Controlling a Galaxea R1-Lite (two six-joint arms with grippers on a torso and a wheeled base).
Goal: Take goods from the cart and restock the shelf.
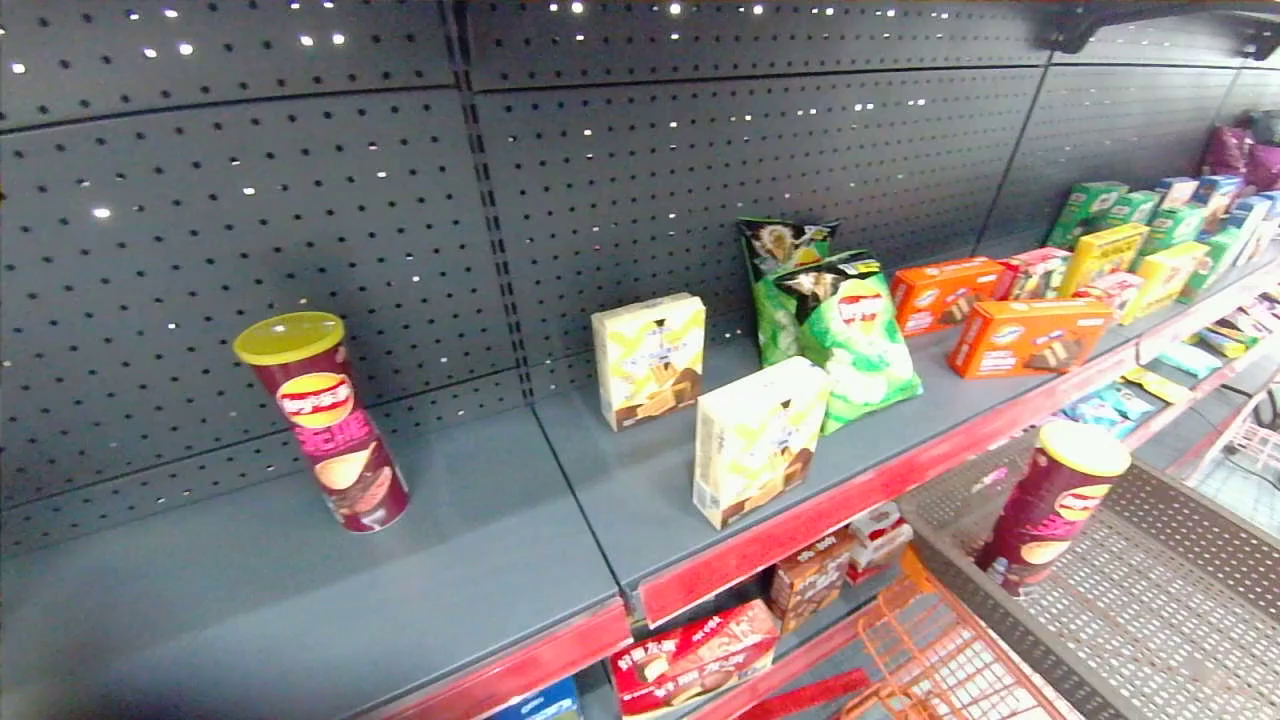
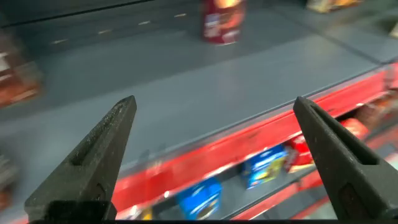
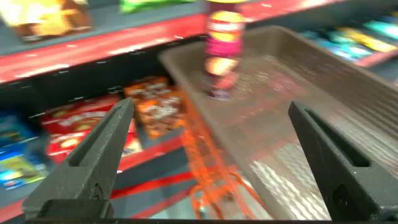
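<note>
Standing in the cart (image 1: 1180, 600) beside the shelf (image 1: 480, 560), a chip can (image 1: 1052, 505) is seen; left gripper (image 2: 214, 101) and right gripper (image 3: 210, 103) are spread open.

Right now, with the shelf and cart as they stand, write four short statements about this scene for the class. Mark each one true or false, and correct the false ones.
1. A maroon can with a yellow lid stands on the shelf. True.
2. Two cans stand in the cart tray. False: a single can stands in the cart tray.
3. The left gripper and right gripper are both open and hold nothing. True.
4. The orange boxes sit to the left of the cream boxes. False: the orange boxes sit to the right of the cream boxes, past the green bags.
</note>
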